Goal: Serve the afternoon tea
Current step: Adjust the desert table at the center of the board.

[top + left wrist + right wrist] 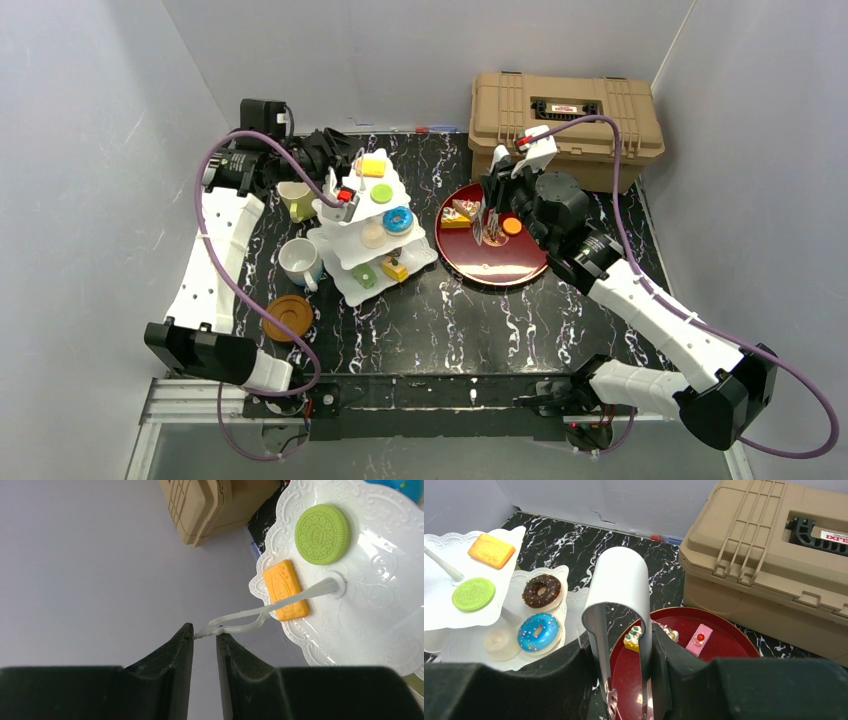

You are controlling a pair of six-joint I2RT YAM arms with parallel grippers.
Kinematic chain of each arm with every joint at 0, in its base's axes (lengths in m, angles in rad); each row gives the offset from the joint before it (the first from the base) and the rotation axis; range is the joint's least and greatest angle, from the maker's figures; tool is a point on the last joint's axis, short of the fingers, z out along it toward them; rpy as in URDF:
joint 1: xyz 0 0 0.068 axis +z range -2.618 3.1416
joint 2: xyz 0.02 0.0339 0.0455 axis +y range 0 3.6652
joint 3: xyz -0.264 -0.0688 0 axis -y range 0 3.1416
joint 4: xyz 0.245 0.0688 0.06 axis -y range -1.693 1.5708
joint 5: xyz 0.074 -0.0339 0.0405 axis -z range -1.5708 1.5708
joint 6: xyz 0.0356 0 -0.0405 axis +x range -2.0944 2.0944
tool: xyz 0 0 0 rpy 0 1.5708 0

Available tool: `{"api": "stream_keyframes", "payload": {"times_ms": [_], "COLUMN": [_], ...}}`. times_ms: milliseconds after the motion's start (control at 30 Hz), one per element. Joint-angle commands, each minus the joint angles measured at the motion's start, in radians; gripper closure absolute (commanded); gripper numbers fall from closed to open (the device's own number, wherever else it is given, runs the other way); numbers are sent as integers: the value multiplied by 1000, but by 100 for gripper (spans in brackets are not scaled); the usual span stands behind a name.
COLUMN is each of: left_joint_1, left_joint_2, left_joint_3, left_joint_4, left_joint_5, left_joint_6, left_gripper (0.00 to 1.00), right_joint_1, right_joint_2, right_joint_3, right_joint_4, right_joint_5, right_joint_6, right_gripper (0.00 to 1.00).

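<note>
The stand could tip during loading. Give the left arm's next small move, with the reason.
Probably close the left gripper firmly on the wire handle of the cake stand: its jaws flank the loop's end, but the grip looks unfinished.

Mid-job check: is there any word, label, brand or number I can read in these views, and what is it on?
Nothing reads cleanly.
Lid of the tan case, sticker: red letters, cut off by the frame edge in the right wrist view and too small from above; unreadable.
Top tier, orange biscuit: embossed mark, too blurred.
Top tier, green cookie: embossed centre, illegible.
No other text seen.
</note>
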Motion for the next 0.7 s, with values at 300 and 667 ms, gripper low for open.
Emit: {"api": "stream_keyframes", "payload": {"times_ms": [300,667], "left_joint_1": [-5,-5], "left_joint_2": [-79,-64], "left_joint_3": [-178,-76], "left_joint_4": [388,341], "left_joint_5": [82,-43], "left_joint_6": [252,135], "left_gripper": [100,100], "right_joint_1": [-7,-7], "right_joint_2": [-21,-17], "right_joint_3": [-4,-2], "right_joint_4": [55,54], "right_joint_5": [12,6], "right_joint_6": [12,20], "right_gripper": [79,79]}}
